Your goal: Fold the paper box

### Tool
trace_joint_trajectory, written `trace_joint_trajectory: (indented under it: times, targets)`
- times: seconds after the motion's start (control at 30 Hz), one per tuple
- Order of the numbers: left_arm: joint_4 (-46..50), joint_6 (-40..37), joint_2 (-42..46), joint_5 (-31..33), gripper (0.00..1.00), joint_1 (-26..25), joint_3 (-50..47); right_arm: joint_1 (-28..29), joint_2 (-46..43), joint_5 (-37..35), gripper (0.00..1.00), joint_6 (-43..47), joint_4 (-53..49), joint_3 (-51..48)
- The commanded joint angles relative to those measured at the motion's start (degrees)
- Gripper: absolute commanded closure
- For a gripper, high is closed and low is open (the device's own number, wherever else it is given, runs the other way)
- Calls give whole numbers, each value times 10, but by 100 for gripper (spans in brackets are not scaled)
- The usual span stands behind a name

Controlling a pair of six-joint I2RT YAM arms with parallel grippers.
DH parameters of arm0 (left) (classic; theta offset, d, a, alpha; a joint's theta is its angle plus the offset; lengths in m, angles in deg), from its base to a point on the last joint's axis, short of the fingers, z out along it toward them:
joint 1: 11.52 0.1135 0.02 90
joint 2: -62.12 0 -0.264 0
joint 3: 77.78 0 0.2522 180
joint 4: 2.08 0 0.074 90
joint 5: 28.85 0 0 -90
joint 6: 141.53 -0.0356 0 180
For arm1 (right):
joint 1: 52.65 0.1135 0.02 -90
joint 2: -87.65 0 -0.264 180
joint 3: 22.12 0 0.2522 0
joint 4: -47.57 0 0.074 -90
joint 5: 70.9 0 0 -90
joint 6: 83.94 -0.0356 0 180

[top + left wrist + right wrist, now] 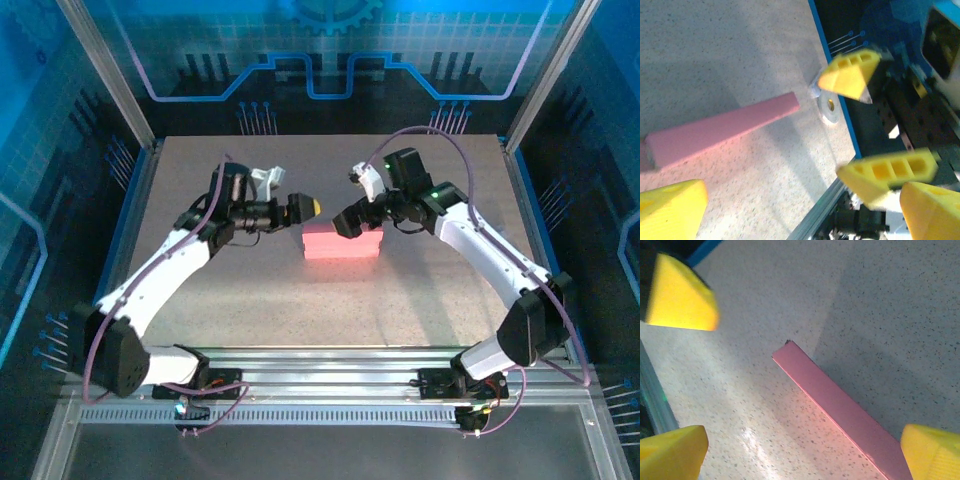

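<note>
Paper box (343, 243) sits mid-table, compact, apparently fully folded. Left gripper (300, 207) and right gripper (350, 220) hang close by, both released. Lift away straight; avoid clipping its corners.

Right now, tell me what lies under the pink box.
The pink box stands on a narrow side on the speckled table; nothing sticks out from beneath it. Anything directly under it is covered.

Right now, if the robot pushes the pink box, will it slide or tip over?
It could do either: the pink paper box stands on a narrow side on the smooth speckled table, so tipping is possible. It looks light, being thin folded card, so a small nudge may move it. Squeezed hard, it might dent.
</note>
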Motion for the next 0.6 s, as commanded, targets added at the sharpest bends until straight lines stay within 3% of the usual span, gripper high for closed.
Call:
trace_joint_trajectory:
  times: [0.0, 0.27, 0.57]
  targets:
    - [45, -46, 75, 8, 1, 9, -59, 13, 31, -45, 0, 69, -68, 31]
    - [149, -93, 238, 21, 1, 11, -138, 40, 110, -97, 0, 117, -114, 97]
    - [218, -117, 303, 47, 1, 11, -145, 66, 214, -115, 4, 122, -140, 177]
